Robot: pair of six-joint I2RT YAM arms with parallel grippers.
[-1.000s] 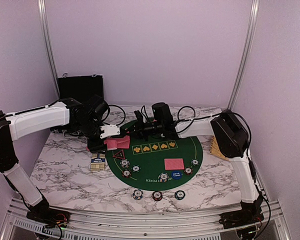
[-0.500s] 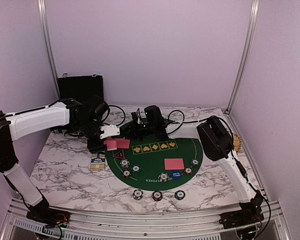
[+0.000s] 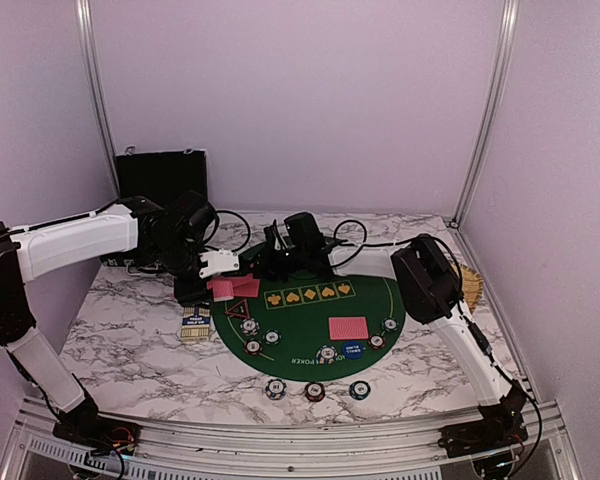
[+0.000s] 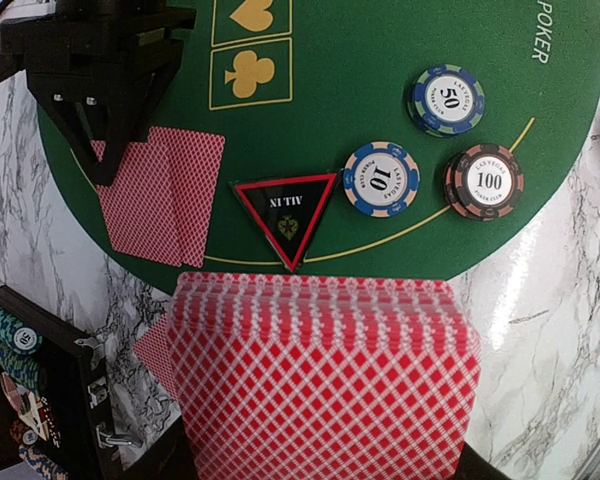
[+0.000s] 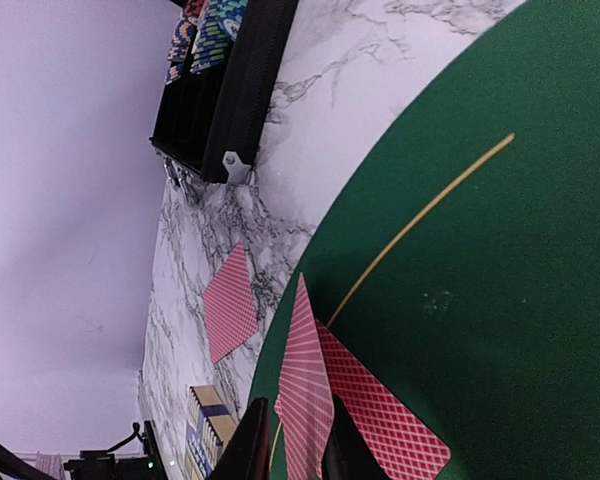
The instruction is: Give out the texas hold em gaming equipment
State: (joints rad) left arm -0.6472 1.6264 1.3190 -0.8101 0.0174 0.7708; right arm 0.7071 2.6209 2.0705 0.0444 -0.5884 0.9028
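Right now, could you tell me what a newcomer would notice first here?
The green poker mat covers the centre of the marble table. The left gripper holds a thick deck of red-backed cards by the mat's left edge, while the right gripper is letting go of a single card on edge there.

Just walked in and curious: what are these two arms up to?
They are dealing poker. The left claw grips a deck of red-backed cards at the green mat's edge. The right claw is releasing a single card nearby, over a face-down card. Chips and an all-in triangle sit on the mat.
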